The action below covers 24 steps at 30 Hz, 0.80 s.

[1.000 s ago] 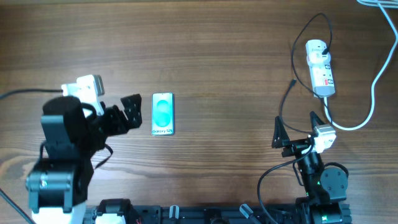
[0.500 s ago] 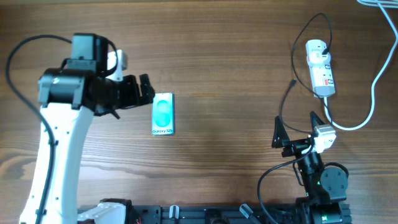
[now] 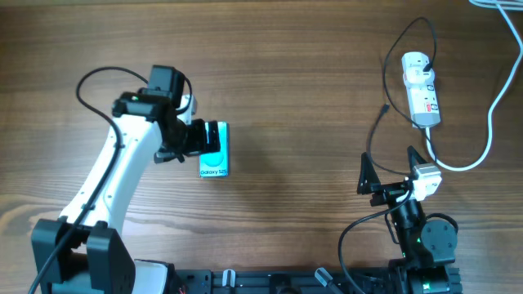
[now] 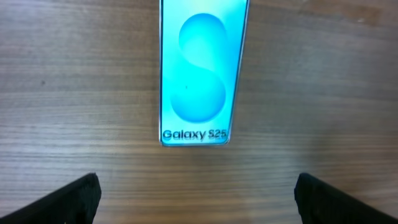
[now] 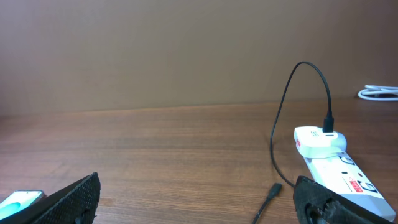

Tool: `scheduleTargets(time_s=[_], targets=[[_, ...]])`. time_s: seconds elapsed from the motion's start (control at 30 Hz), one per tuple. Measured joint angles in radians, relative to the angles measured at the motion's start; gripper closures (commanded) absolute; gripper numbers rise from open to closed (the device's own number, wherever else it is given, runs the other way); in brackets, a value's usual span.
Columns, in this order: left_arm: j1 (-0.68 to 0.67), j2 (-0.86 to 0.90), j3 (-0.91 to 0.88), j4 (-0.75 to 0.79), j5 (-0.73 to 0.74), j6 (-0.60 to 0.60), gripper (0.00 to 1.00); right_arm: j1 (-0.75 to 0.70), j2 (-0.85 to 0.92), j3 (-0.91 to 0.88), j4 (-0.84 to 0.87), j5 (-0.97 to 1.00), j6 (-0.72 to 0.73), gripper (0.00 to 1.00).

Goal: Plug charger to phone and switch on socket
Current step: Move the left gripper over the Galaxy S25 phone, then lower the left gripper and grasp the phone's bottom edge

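The phone (image 3: 214, 166) lies flat on the wooden table, cyan screen up, its "Galaxy S25" end towards the near edge. My left gripper (image 3: 205, 137) hovers open over the phone's far half, hiding that part from overhead. In the left wrist view the phone (image 4: 204, 71) lies ahead of the open left gripper (image 4: 199, 202), untouched. The white socket (image 3: 420, 90) lies at the far right, with the charger's black cable looping from it to a loose plug tip (image 3: 385, 107). My right gripper (image 3: 391, 170) rests open near the front edge. From the right gripper (image 5: 199, 205), the plug tip (image 5: 273, 188) and socket (image 5: 329, 155) lie ahead right.
A thicker white-grey cord (image 3: 490, 122) curves from the socket towards the far right corner; it also shows as a cord (image 5: 379, 93) in the right wrist view. The charger cable runs close past the right gripper's fingers. Bare wood lies between phone and socket.
My left arm has swung down and to the right, bringing its open gripper from left of the phone to above it. The right arm, phone, socket and cable have not moved.
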Motion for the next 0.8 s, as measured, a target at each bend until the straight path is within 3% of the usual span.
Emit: scheduleTargets(time_s=[0.27,0.47,0.67,0.8], targets=[[-0.124,0.08,-0.088,0.191,-0.127,-0.025,0.0,0.0,0.0,0.0,0.0,0.0,0.0,0.0],[-0.127,0.137,-0.088,0.212,-0.144,-0.142,0.0,0.0,0.0,0.0,0.0,0.0,0.0,0.0],[-0.127,0.171,-0.089,0.235,-0.147,-0.153,0.0,0.0,0.0,0.0,0.0,0.0,0.0,0.0],[-0.127,0.192,-0.185,0.32,-0.147,-0.156,0.0,0.0,0.0,0.0,0.0,0.0,0.0,0.0]])
